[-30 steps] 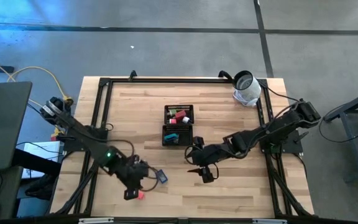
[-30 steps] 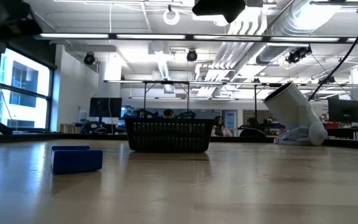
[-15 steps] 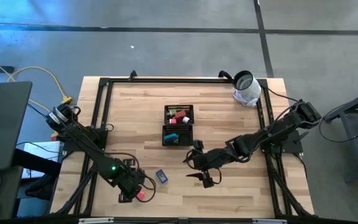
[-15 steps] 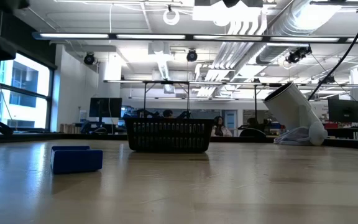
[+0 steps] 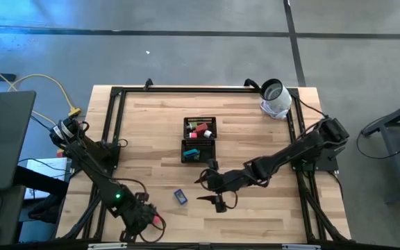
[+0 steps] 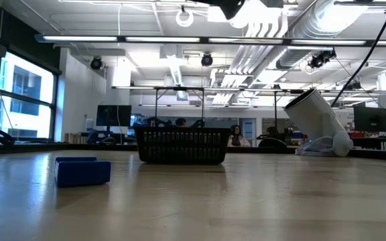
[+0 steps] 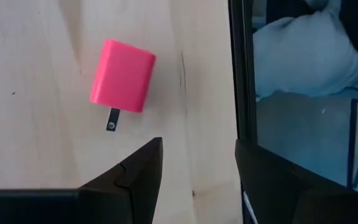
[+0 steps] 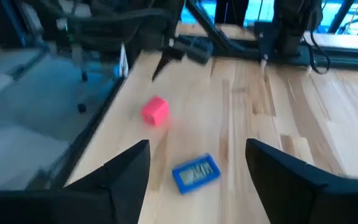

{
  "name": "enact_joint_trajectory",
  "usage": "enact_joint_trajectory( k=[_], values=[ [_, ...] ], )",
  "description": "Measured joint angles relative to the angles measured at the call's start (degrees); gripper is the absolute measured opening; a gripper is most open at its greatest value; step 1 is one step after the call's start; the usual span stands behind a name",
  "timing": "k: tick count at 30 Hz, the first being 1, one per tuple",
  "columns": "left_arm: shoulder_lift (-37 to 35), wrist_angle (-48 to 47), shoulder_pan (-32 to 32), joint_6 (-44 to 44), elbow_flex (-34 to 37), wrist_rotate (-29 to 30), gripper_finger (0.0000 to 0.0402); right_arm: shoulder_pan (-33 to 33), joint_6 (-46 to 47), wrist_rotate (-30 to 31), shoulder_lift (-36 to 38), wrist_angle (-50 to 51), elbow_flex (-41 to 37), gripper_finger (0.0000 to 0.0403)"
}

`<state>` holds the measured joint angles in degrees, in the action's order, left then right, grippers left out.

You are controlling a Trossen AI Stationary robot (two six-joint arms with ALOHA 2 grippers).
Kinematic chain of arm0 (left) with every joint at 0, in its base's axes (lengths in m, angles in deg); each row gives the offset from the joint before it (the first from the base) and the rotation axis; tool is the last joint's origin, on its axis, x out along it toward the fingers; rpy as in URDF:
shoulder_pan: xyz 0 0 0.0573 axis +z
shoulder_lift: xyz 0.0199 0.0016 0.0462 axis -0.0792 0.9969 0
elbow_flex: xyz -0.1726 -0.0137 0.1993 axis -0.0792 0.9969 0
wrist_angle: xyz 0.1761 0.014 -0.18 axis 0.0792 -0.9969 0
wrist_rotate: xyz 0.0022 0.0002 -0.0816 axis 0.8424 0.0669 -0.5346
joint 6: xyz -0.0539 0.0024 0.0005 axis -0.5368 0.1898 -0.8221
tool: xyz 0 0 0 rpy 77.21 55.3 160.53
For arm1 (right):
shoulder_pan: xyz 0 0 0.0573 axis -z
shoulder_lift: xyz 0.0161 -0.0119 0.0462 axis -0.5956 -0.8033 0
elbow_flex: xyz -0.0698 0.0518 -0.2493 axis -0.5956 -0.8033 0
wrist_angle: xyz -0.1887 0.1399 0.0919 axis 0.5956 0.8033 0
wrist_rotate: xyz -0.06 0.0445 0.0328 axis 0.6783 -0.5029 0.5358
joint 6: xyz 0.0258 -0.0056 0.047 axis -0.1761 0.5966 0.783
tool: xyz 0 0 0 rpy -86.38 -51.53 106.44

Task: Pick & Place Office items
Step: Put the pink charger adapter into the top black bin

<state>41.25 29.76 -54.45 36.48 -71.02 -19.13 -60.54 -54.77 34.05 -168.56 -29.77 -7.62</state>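
- My left tool (image 5: 146, 223) hung at the front edge of the desk (image 5: 255, 135), fingers (image 7: 143, 171) spread with nothing between them.
- The pink plug block (image 7: 122, 76) lay flat on the wood just ahead of that tool, close to the black frame rail (image 7: 241, 74). Its metal prong (image 7: 112, 119) pointed back toward my fingers.
- My right tool (image 5: 212, 192) hovered over the middle front of the desk, fingers (image 8: 114, 180) wide apart and empty.
- The flat blue block (image 5: 180, 196) lay between my two tools, its long axis running slantwise across the boards.
- The black tray (image 5: 199, 139) sat mid-desk with small coloured pieces inside both compartments.
- A white roll (image 5: 275, 98) lay at the far right corner.
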Motion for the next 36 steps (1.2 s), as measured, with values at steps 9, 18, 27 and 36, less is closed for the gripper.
enact_joint_trajectory(
  k=[9, 18, 27, 36],
  values=[
    [0.0, -2.0, 0.0, 9.6, 0.0, 1.5, 0.0196, -0.2, 3.0, 1.8, -1.1, -6.8, 0.1, 0.025],
    [0.0, -1.9, 1.2, 16.1, 0.0, 6.0, 0.0196, -1.0, 5.1, 4.5, -1.1, -8.0, 0.1, 0.025],
    [0.0, 0.8, 3.7, 17.4, 0.0, 5.9, 0.0196, -1.9, 5.4, 4.9, -1.1, -7.7, 0.1, 0.025],
    [3.4, 2.2, 4.0, 18.2, 0.1, 5.3, 0.0196, -2.3, 5.3, 6.0, -1.1, -6.4, 0.1, 0.025]
  ],
)
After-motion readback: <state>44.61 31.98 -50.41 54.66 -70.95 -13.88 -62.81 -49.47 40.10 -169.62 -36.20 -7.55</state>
